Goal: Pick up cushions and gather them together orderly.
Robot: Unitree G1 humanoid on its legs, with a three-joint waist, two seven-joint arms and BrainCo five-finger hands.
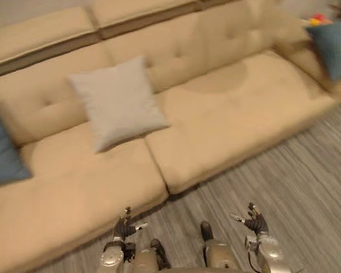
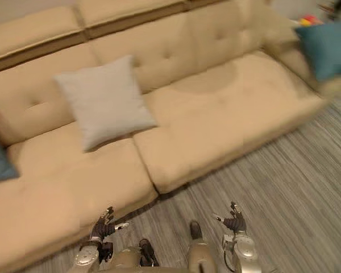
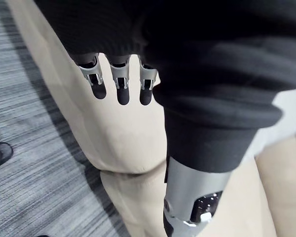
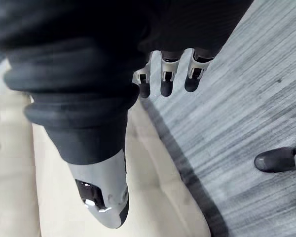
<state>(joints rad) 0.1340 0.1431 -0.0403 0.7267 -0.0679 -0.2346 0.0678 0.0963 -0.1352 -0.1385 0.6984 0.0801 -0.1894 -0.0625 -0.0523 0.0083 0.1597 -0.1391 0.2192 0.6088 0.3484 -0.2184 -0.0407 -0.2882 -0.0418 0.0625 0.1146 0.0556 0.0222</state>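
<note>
A light grey cushion (image 1: 118, 102) leans against the backrest of the beige sofa (image 1: 227, 114), left of its middle. One blue cushion (image 1: 3, 153) lies at the sofa's left end. Another blue cushion (image 1: 334, 45) rests on the far right end. My left hand (image 1: 125, 227) hangs low in front of the sofa's front edge, fingers relaxed and holding nothing. Over the grey floor, my right hand (image 1: 254, 220) is also open and empty. The left wrist view has straight fingers (image 3: 118, 84) above the sofa's edge; the right wrist view has fingers (image 4: 166, 81) over the floor.
Grey wood-grain floor (image 1: 295, 193) runs in front of the sofa and to the right. Small coloured objects (image 1: 318, 20) sit behind the right blue cushion. The sofa's right seat (image 1: 238, 119) is bare.
</note>
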